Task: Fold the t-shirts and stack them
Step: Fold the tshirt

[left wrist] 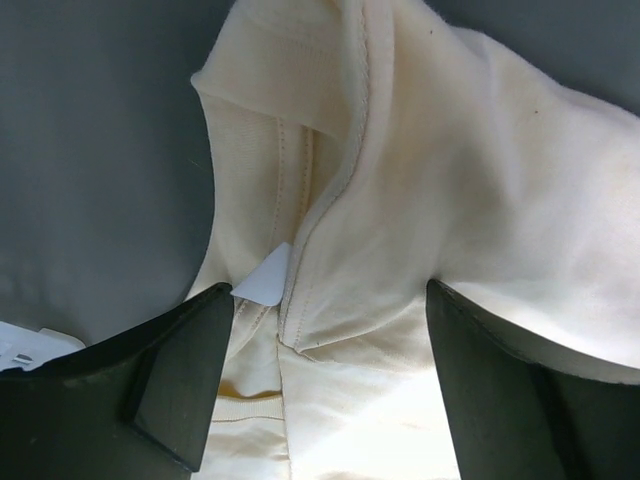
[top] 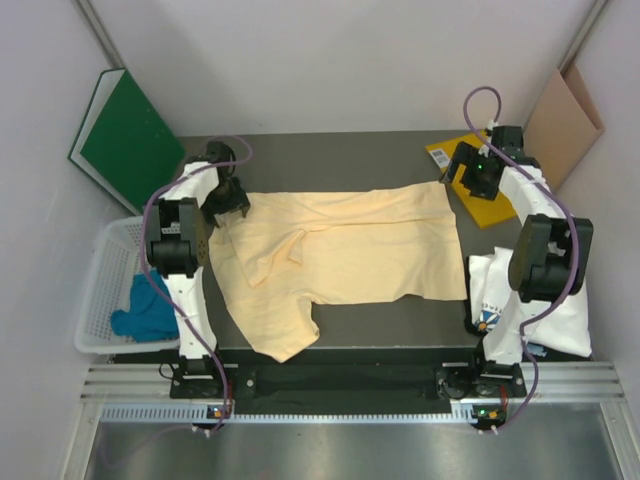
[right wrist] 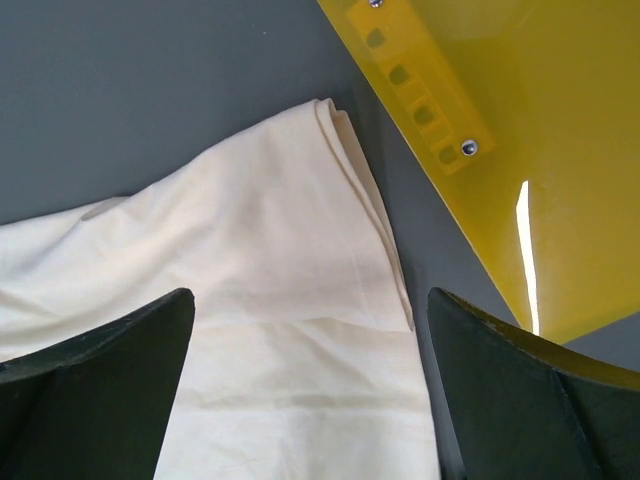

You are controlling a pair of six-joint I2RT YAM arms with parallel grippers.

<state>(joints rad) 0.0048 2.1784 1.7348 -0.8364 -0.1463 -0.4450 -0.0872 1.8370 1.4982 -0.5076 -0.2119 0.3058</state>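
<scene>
The pale peach-yellow t-shirt [top: 345, 250] lies spread across the dark table, hem to the right, one sleeve hanging toward the front edge. My left gripper [top: 232, 208] is open over its collar end; the left wrist view shows the collar seam and a white label [left wrist: 262, 275] between the fingers [left wrist: 180, 380]. My right gripper [top: 462, 172] is open above the shirt's far right hem corner [right wrist: 345, 150]. The white printed t-shirt [top: 505, 300] lies at the right, partly under the right arm. The teal-blue t-shirt [top: 145, 308] is bunched in the basket.
A bright-yellow folder [top: 470, 195] lies at the back right, also in the right wrist view [right wrist: 520, 150]. A white basket [top: 105, 290] stands left of the table. A green board [top: 125, 140] and a cardboard sheet [top: 560, 125] lean on the walls.
</scene>
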